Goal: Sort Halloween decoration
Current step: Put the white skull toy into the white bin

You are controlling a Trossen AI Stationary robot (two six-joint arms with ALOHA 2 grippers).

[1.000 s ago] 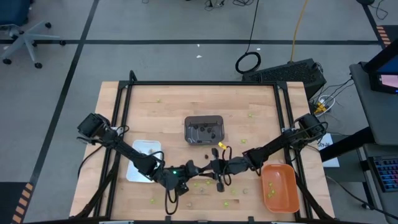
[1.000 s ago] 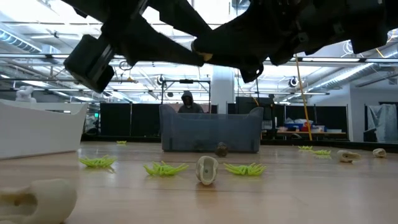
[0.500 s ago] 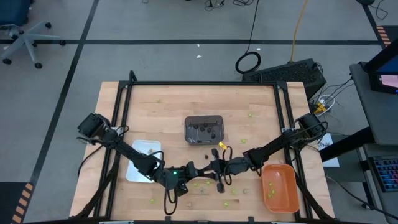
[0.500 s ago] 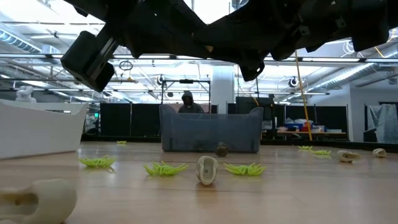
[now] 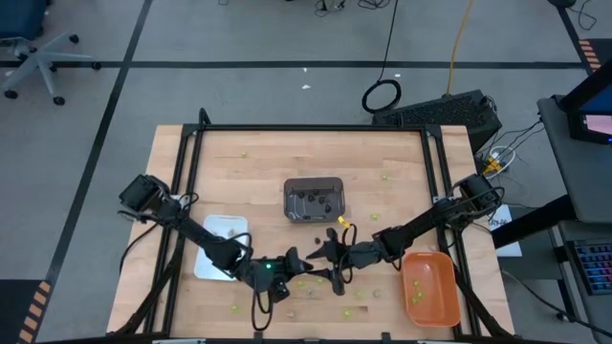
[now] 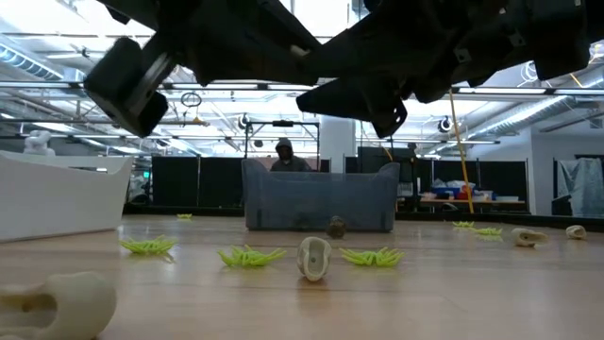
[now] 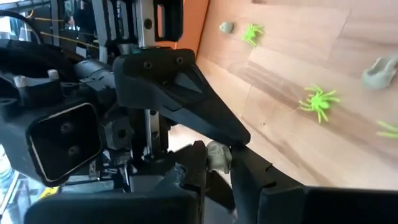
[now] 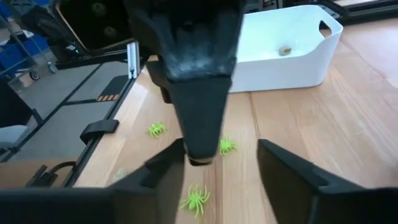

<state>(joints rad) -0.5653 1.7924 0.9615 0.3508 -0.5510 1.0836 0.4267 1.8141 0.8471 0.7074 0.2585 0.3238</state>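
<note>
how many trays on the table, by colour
white tray: 1
grey tray: 1
orange tray: 1
total: 3

Bright overhead light, blurred foreground.

3 trays: white tray (image 5: pixel 218 245) at 8 o'clock, dark grey tray (image 5: pixel 314 199) centre, orange tray (image 5: pixel 429 289) at 4 o'clock. 2 arms. Low view: 3 lime-green spiders (image 6: pixel 249 255) near, 1 far left, 2 more far right; 4 pale tan trinkets (image 6: pixel 314 258); 1 dark one (image 6: pixel 336 227).
</note>
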